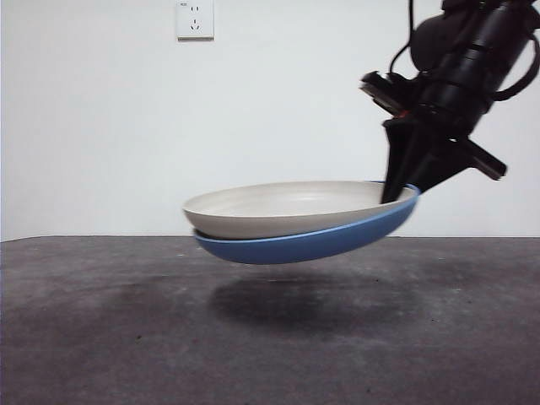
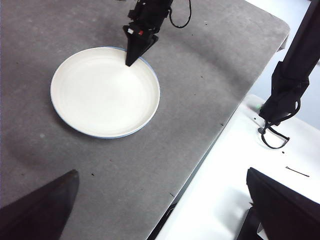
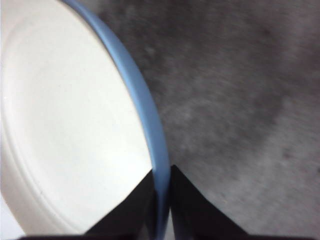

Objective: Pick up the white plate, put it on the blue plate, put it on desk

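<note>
The white plate (image 1: 287, 207) lies nested inside the blue plate (image 1: 312, 245), and both hang tilted in the air above the desk (image 1: 101, 337), casting a shadow on it. My right gripper (image 1: 403, 192) comes down from the upper right and is shut on the blue plate's raised rim. In the right wrist view its jaws straddle the blue plate's rim (image 3: 145, 105), one on the white plate's (image 3: 65, 125) side. The left wrist view shows the stacked white plate (image 2: 102, 92) from above with the right gripper (image 2: 131, 61) at its far rim. My left gripper (image 2: 160, 215) waits open near the desk's edge.
A white surface (image 2: 225, 200) borders the desk's edge in the left wrist view, and a black arm base (image 2: 287, 85) stands on it. A wall socket (image 1: 195, 18) sits high on the white wall behind.
</note>
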`<state>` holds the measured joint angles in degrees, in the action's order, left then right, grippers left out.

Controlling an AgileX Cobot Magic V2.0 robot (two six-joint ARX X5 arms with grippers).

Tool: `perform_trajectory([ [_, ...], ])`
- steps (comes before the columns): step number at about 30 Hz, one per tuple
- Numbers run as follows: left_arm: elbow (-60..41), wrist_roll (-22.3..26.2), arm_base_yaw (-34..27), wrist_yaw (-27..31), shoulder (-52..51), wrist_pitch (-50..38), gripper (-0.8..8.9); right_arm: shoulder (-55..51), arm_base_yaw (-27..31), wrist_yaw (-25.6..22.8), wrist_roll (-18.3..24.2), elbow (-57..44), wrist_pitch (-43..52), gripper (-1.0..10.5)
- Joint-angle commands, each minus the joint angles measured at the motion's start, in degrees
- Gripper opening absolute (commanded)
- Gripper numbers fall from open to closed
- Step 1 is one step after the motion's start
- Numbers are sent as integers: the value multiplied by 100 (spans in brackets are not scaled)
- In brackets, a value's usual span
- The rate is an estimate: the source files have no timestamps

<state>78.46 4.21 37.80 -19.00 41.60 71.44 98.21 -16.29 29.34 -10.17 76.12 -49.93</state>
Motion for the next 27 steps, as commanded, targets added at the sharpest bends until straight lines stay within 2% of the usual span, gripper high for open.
perform_trajectory([
  [1, 61, 87, 52, 13, 26, -55, 626, 216, -179, 81, -372, 109, 205, 3],
  [9, 61, 90, 52, 13, 26, -35, 626, 831, -457, 186, -439, 109, 413, 3],
  [27, 61, 90, 52, 13, 26, -35, 626, 1419, -424, 153, -323, 109, 540, 14],
])
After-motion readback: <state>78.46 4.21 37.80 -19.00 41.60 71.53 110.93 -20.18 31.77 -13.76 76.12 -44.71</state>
